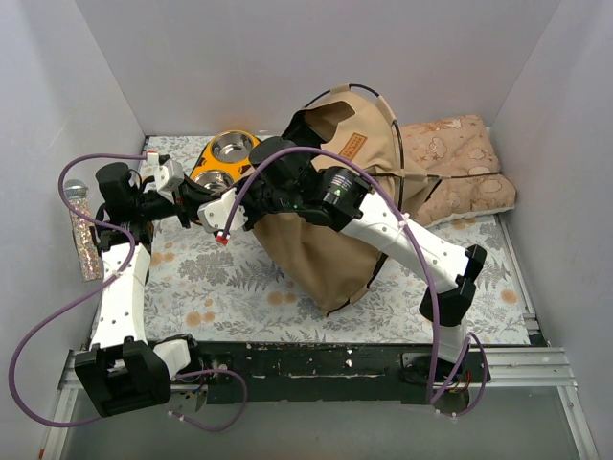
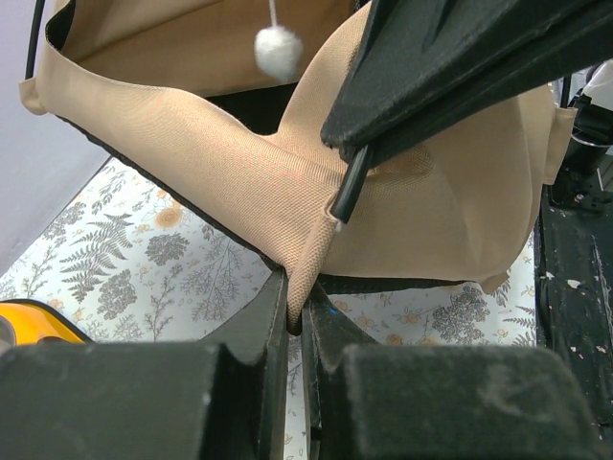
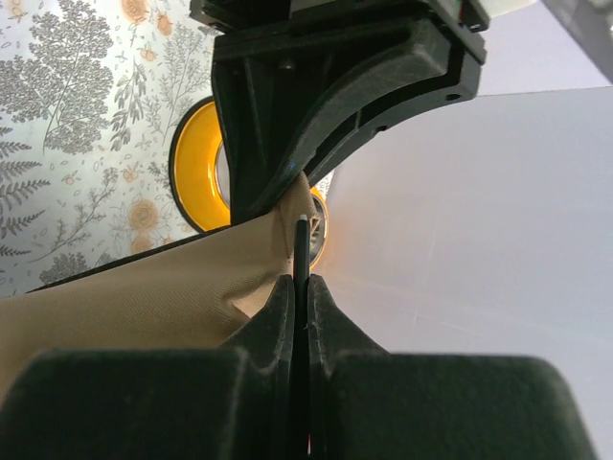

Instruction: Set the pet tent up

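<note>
The pet tent [image 1: 321, 254] is a tan canvas shell with black trim, lying slumped on the floral mat, with a thin black pole arching over its top [image 1: 359, 88]. My left gripper [image 1: 213, 199] is shut on a corner fold of the tent's tan fabric [image 2: 306, 240], pinched between the fingertips [image 2: 295, 287]. My right gripper [image 1: 257, 182] is right beside it, shut [image 3: 301, 283] on the end of a thin black tent pole [image 3: 303, 251]. In the left wrist view that pole end [image 2: 350, 187] sits at a fabric corner pocket. A white pom-pom [image 2: 278, 53] hangs inside the tent.
The yellow double steel bowl [image 1: 228, 153] stands just behind both grippers. The pinkish-beige cushion [image 1: 458, 168] lies at the back right against the tent. A glittery tube [image 1: 84, 230] lies by the left wall. White walls enclose three sides.
</note>
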You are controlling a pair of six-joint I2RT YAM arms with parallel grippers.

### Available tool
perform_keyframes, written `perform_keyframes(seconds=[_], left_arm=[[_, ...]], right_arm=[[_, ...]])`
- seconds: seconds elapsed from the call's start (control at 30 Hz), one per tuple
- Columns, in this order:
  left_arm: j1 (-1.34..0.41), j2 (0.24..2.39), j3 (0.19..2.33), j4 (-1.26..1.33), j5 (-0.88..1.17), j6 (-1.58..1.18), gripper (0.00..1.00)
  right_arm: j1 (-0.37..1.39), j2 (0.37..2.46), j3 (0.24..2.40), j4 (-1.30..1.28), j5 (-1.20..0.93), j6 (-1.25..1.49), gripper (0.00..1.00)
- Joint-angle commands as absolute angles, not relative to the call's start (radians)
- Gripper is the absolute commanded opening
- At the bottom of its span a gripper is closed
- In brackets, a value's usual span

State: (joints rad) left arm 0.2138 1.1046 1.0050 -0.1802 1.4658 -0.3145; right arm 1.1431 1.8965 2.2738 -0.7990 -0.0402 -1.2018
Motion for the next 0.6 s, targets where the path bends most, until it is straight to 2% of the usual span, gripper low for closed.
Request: perform_keyframes(seconds=[0.0,0.57], left_arm=[[0.218,1.092,1.019,-0.173,1.608,-0.311,0.0],[0.218,1.1,1.032,-0.173,1.614,-0.325,0.0]], right_arm=[[1.121,1.839,2.263,-0.793,0.008,-1.192,0.01],[1.111,1.856,2.255,-0.873,-0.026,-1.204,0.01]])
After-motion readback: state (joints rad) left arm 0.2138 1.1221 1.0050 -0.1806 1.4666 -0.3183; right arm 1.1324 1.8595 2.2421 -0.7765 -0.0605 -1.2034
